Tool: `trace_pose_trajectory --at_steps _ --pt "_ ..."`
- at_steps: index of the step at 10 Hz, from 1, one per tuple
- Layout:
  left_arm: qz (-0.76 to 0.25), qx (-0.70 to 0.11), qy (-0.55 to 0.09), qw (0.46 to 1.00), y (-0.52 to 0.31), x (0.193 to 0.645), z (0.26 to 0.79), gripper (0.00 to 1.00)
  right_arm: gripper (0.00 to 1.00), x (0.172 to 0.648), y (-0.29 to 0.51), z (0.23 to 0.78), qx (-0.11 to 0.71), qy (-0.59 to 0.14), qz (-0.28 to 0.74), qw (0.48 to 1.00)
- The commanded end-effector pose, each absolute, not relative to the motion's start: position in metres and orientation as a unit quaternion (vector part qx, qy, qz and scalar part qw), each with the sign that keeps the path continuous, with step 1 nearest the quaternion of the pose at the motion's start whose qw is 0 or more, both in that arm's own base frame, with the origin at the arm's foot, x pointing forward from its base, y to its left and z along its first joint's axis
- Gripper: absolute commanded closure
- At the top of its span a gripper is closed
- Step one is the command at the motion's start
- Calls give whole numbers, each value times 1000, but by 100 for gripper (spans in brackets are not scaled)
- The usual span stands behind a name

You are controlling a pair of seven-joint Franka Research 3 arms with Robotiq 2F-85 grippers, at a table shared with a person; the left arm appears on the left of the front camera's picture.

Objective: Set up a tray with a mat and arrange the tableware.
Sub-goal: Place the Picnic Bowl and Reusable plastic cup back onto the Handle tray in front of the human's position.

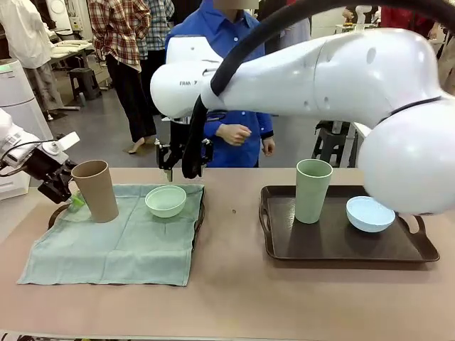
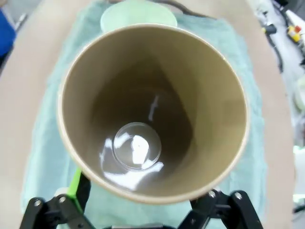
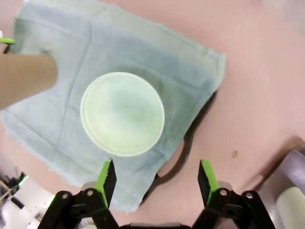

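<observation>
Half set: one tray has its mat, the other is bare.
On the tan table (image 1: 234, 298), a green mat (image 1: 106, 249) carries the tan cup (image 1: 96, 190) and mint bowl (image 1: 166, 200). The left gripper (image 1: 69, 193) straddles the cup, grip unclear. The right gripper (image 3: 156, 174) hangs spread, empty, by the bowl. The sage cup (image 1: 313, 190) and blue bowl (image 1: 370, 213) sit on the matless dark tray (image 1: 334, 245). A person (image 1: 233, 133) stands beyond.

We see the tan cup (image 1: 94, 190) and mint bowl (image 1: 166, 201) upright on the green mat (image 1: 106, 249), sage cup (image 1: 313, 190) and blue bowl (image 1: 370, 214) in the dark tray (image 1: 334, 245).
</observation>
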State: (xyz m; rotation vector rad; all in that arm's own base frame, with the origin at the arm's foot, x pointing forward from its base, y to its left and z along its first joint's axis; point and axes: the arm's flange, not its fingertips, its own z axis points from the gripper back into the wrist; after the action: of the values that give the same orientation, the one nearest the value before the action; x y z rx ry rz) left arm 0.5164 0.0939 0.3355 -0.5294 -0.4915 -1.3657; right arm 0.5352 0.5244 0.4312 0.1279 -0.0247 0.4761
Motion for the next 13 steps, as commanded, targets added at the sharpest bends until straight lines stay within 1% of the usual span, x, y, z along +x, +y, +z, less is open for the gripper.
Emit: trace_pose_trajectory --at_steps 1,2,4,5,6,7,8,10,12,13 --pt "-595 -213 -176 754 91 505 349 0 11 512 500 438 58 -29 221 973" --pt "-577 -196 -157 777 95 498 365 0 11 504 491 448 52 -35 218 974" --pt "-551 -186 -152 799 104 490 401 0 11 497 471 464 42 -41 200 978" --pt "-526 -177 -124 823 105 486 421 0 11 494 461 470 35 -43 192 980" --pt "-481 -148 -85 860 102 482 437 0 11 490 453 476 25 -47 183 982" --pt "-458 -115 -37 881 98 474 454 0 11 484 444 484 11 -51 171 984" --pt "-441 -85 -9 894 91 468 468 0 11 478 435 493 0 -56 162 985" --pt "-400 -5 0 916 72 460 496 0 11 460 413 518 -16 -74 155 985" --pt "-367 13 -10 930 43 455 531 0 11 441 394 543 -19 -88 153 984" --pt "-369 19 -17 929 28 453 548 0 11 434 387 553 -34 -89 134 986"
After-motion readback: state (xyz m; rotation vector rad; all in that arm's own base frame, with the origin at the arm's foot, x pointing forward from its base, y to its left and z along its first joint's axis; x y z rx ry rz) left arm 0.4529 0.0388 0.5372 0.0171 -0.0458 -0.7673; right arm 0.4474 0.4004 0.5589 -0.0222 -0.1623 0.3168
